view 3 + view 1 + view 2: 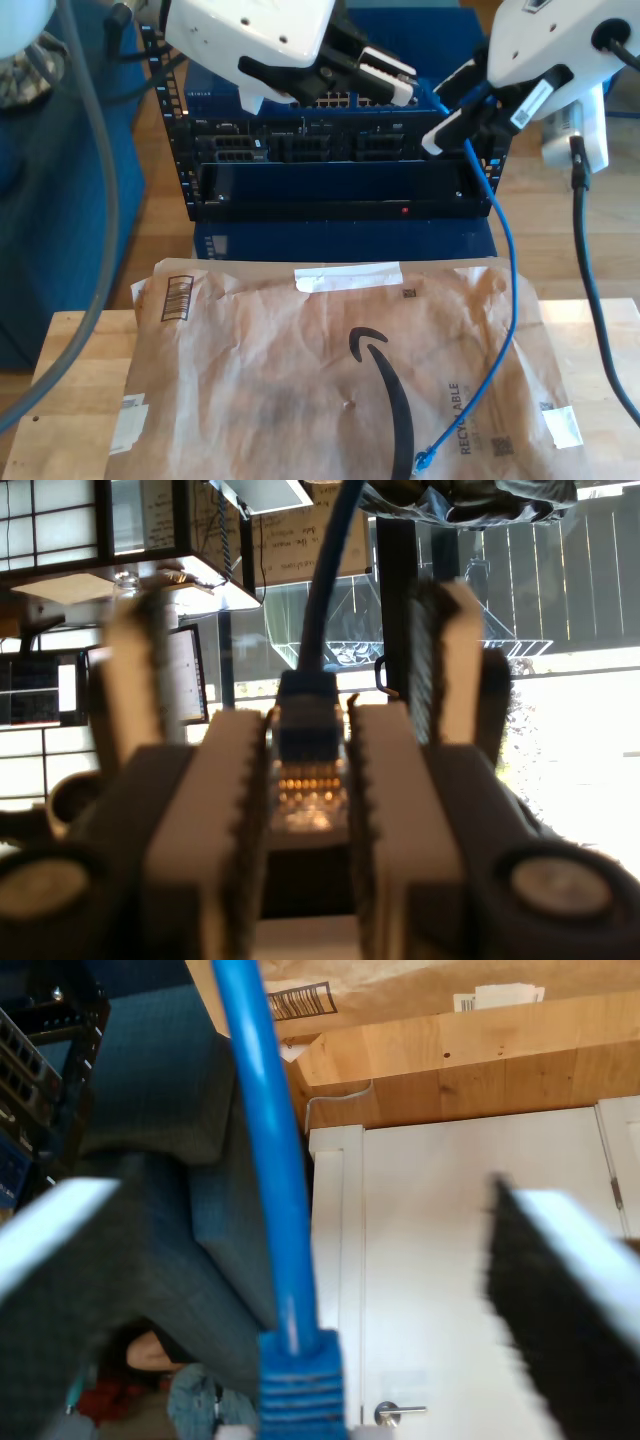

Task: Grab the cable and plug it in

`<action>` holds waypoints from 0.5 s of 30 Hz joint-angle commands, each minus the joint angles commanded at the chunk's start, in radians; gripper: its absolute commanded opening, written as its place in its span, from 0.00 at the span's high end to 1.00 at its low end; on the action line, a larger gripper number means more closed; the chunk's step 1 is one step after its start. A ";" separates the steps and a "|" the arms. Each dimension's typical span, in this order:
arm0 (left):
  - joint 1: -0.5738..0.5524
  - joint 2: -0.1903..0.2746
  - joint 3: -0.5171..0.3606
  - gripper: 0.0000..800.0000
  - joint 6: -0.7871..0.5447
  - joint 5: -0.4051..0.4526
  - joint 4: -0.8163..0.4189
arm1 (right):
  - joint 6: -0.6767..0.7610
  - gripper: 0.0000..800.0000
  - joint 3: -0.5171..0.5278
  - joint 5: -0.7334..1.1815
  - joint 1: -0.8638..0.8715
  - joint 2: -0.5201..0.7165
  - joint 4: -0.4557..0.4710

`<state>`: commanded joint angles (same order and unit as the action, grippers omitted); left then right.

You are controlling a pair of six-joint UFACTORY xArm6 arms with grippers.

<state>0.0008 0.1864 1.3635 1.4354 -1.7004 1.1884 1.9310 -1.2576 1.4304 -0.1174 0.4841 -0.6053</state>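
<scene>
white arms [255,35], black cabling [585,250]

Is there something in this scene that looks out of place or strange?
Mostly the cable's free end: it hangs from the grippers down across the brown paper mailer, its loose plug lying near the front edge. The mailer is crumpled. My first gripper holds the other plug squarely.

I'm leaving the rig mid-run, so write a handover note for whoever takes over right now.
My first gripper: shut on the clear-tipped plug of the thin blue network cable.
My second gripper: jaws open, cable passing between them.
Cable's other end lies on the brown paper mailer.
Done: cable grabbed.
Left: plug it into a port of the black network rack.
</scene>
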 joint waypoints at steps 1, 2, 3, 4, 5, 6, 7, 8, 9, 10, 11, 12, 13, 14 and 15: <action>0.021 0.000 0.000 0.99 0.005 -0.002 0.025 | -0.020 0.00 -0.003 -0.002 0.003 0.008 0.002; 0.043 0.000 0.000 1.00 0.015 -0.003 0.055 | -0.040 0.00 -0.003 -0.003 0.003 0.020 0.003; 0.064 -0.002 0.000 1.00 0.031 -0.009 0.083 | -0.061 0.00 -0.002 -0.005 0.003 0.032 0.003; 0.078 -0.002 0.002 1.00 0.052 -0.012 0.094 | -0.083 0.00 -0.002 -0.006 0.006 0.046 0.006; 0.089 -0.002 0.003 1.00 0.074 -0.012 0.095 | -0.101 0.00 0.002 -0.012 0.005 0.060 0.006; 0.095 -0.005 0.003 1.00 0.087 -0.015 0.098 | -0.117 0.00 0.002 -0.026 0.005 0.068 0.006; 0.095 -0.008 0.003 1.00 0.098 -0.020 0.098 | -0.130 0.00 0.003 -0.046 0.005 0.074 0.006; 0.095 -0.009 0.002 1.00 0.103 -0.028 0.100 | -0.147 0.00 0.002 -0.066 0.005 0.077 0.008; 0.095 -0.012 0.000 1.00 0.109 -0.040 0.100 | -0.164 0.00 0.002 -0.087 0.005 0.087 0.008; 0.095 -0.014 -0.003 1.00 0.129 -0.055 0.101 | -0.178 0.00 0.002 -0.106 0.003 0.103 0.008; 0.097 -0.026 -0.003 1.00 0.163 -0.074 0.103 | -0.192 0.00 0.000 -0.126 0.003 0.112 0.009; 0.103 -0.040 -0.003 1.00 0.204 -0.100 0.104 | -0.212 0.00 -0.003 -0.140 0.003 0.115 0.009; 0.114 -0.054 -0.003 1.00 0.245 -0.132 0.107 | -0.241 0.00 -0.003 -0.144 0.002 0.120 0.008; 0.124 -0.069 -0.003 1.00 0.281 -0.167 0.121 | -0.278 0.00 -0.003 -0.146 -0.002 0.126 0.005; 0.141 -0.081 -0.003 1.00 0.296 -0.190 0.146 | -0.313 0.00 -0.005 -0.146 0.000 0.130 0.005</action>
<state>0.1419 0.1051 1.3604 1.7315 -1.8907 1.3341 1.6180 -1.2622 1.2846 -0.1174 0.6145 -0.6007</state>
